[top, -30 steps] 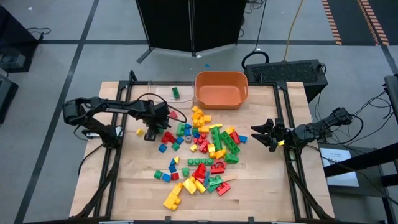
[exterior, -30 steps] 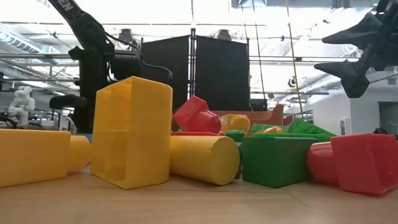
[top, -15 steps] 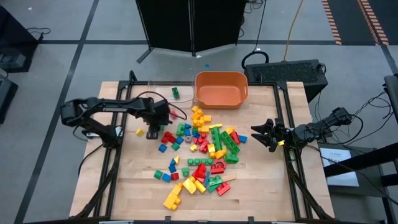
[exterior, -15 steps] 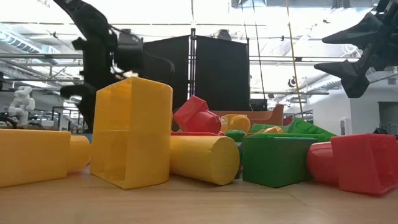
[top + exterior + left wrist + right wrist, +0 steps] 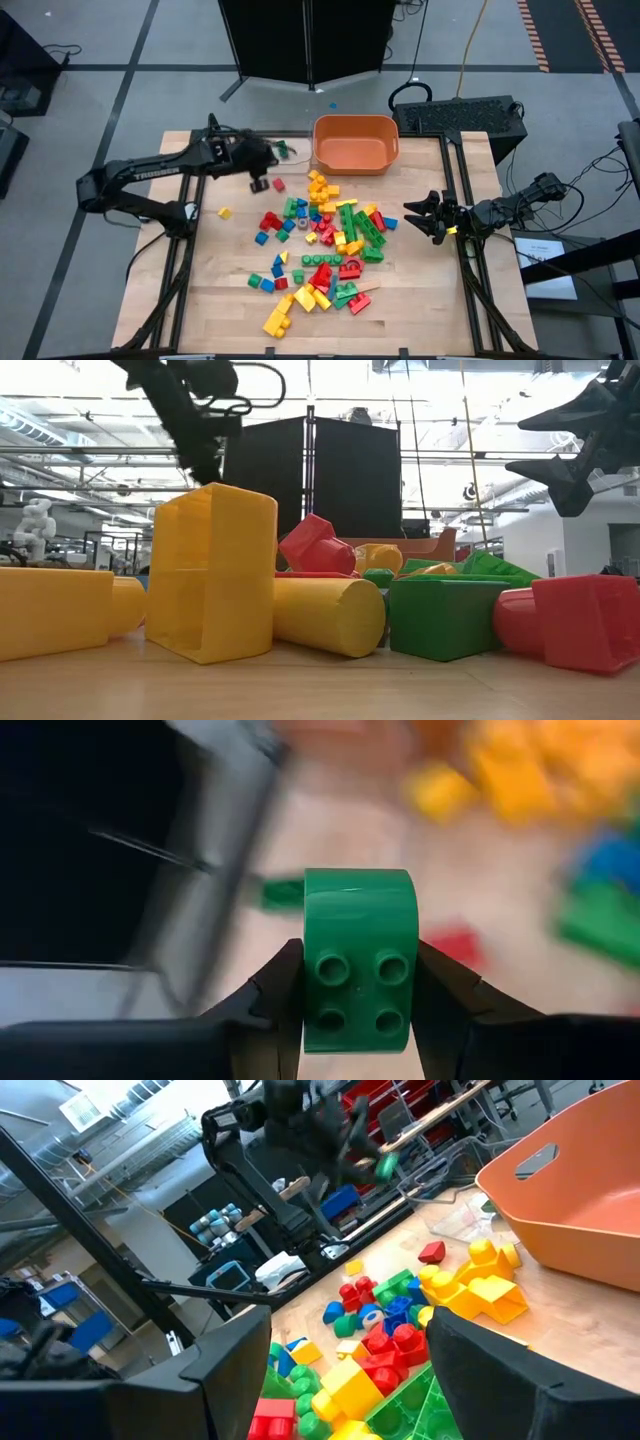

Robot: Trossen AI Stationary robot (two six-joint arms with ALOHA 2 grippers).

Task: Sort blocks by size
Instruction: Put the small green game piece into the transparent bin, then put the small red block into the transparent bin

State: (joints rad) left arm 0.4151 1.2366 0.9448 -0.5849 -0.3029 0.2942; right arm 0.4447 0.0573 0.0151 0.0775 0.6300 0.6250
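Above the table's far left, near the orange tub [image 5: 356, 143], left gripper [image 5: 357, 1020] clamped a green block [image 5: 358, 959] — its background blurred. Blocks [image 5: 320, 240] sat piled mid-table. Right gripper [image 5: 418, 217] hung spread wide at the right edge — fingertips visible in its wrist view.

It was a robotics lab or workshop — a large open hall rather than a home. A wooden table [image 5: 235, 290] stood on a grey floor [image 5: 90, 90] marked with dark lines, framed by black metal rails. Behind it stood a black partition [image 5: 315, 475], with cables trailing across the floor. Beyond the table ran exposed ceiling ducts and pipes [image 5: 60, 420], shelving, blue bins [image 5: 215, 1225] and another white robot figure [image 5: 35, 525] — equipment, not furniture.
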